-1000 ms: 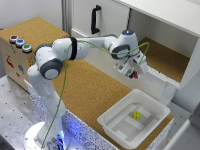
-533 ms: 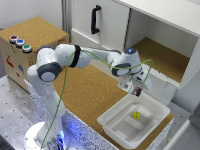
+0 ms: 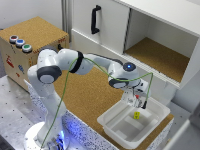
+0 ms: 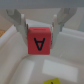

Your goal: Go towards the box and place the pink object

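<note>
Gripper [image 4: 39, 31] has its jaws clamped on the pink object [image 4: 40, 44], pinching both sides. It's hanging just above the box [image 3: 116, 127], where a yellow cube [image 3: 136, 115] sits.

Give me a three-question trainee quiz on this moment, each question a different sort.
1. True or false: the gripper is shut on the small pinkish-red block.
2. What lies inside the shallow white plastic bin? A) a small yellow cube B) a green button C) nothing
3. Fill in: the block's visible face bears the letter ___.

Key: 1 true; 2 A; 3 A.
</note>
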`<state>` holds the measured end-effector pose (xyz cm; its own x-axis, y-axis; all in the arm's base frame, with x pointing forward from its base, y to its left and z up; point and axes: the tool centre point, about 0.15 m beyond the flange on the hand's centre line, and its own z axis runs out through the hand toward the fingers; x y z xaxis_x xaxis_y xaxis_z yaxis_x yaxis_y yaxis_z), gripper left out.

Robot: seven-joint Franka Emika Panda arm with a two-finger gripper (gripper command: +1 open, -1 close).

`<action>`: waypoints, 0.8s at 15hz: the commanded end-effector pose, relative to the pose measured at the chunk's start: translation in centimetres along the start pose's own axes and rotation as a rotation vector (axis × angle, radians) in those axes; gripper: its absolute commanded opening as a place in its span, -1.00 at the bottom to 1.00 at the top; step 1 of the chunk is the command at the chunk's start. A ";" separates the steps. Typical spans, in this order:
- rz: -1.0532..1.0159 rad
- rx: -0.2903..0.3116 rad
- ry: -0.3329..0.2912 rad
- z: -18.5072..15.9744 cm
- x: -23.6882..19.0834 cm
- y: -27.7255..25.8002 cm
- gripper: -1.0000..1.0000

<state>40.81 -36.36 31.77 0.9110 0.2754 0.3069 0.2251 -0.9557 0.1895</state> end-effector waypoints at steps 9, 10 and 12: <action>0.065 0.131 -0.007 5.0 -0.6 -0.3 1.00; 0.064 0.132 -0.009 4.6 -1.1 -0.3 1.00; 0.067 0.142 -0.020 4.2 -1.4 -0.3 1.00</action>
<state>41.56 -35.63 26.71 0.9359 0.2335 0.2638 0.2072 -0.9704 0.1239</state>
